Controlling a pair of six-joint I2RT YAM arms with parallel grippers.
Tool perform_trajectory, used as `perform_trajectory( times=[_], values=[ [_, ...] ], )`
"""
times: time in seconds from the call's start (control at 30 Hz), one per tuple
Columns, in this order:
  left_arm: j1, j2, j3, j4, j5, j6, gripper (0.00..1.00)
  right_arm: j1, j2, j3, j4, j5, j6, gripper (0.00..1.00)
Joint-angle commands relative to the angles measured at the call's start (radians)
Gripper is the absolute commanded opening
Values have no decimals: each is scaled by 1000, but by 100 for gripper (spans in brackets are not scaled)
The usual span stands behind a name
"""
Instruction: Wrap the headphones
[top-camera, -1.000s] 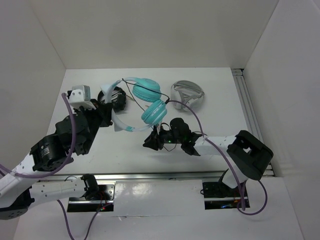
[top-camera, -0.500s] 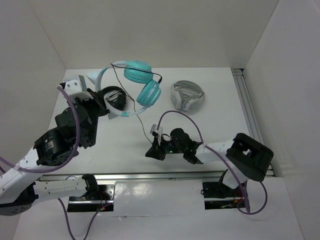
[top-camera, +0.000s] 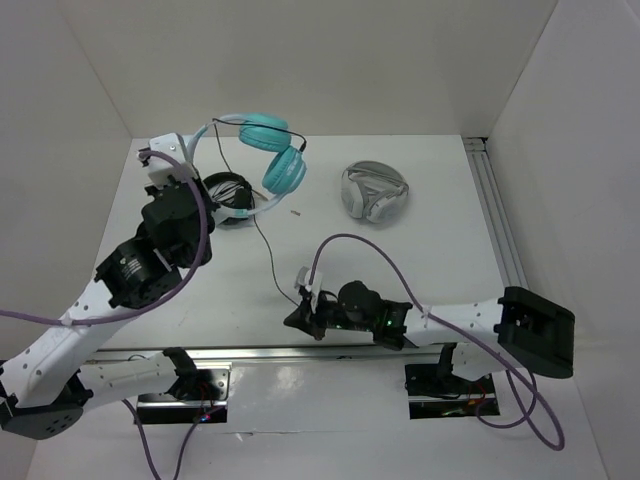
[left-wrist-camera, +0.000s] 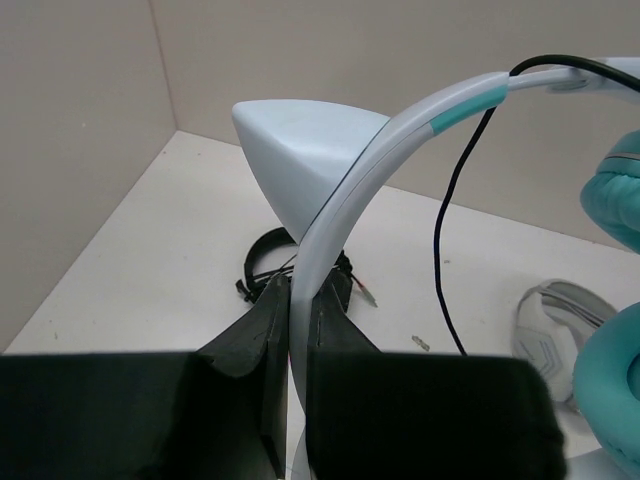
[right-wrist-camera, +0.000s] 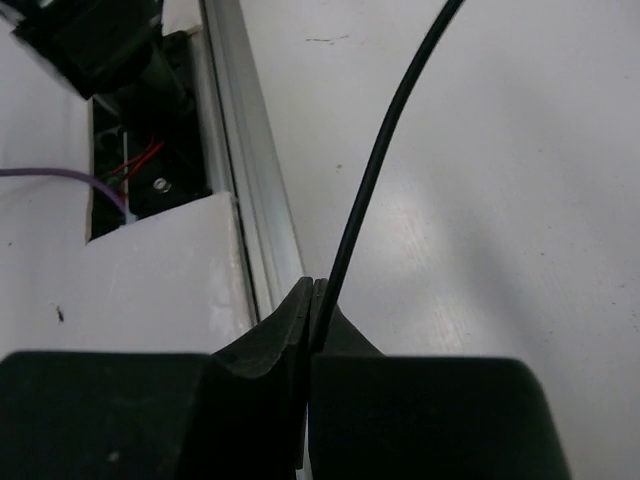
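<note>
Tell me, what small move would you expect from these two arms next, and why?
Probably the right gripper should soon let go of the black cable it pinches, close to where it is now. The left gripper is shut on the headband of the headphones, and the cable runs from an ear cup over that headband, bends around it and goes down to the right gripper.

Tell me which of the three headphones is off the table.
The teal-cupped headphones with the pale headband, held by the left pincer; the black pair and grey-and-white pair lie flat.
</note>
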Motion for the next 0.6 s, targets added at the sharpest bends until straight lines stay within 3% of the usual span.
perform_trajectory(
  times=[0.0, 0.37, 0.57],
  values=[
    [64, 21, -27, 100, 24, -25, 0, 125, -92, 66, -142, 193, -57, 0],
    [201, 119, -77, 6, 153, -67, 0, 352, -228, 290, -560, 528, -166, 0],
    [220, 217, -108, -96, 300, 55, 0, 374, -273, 448, -722, 649, -275, 0]
  ],
)
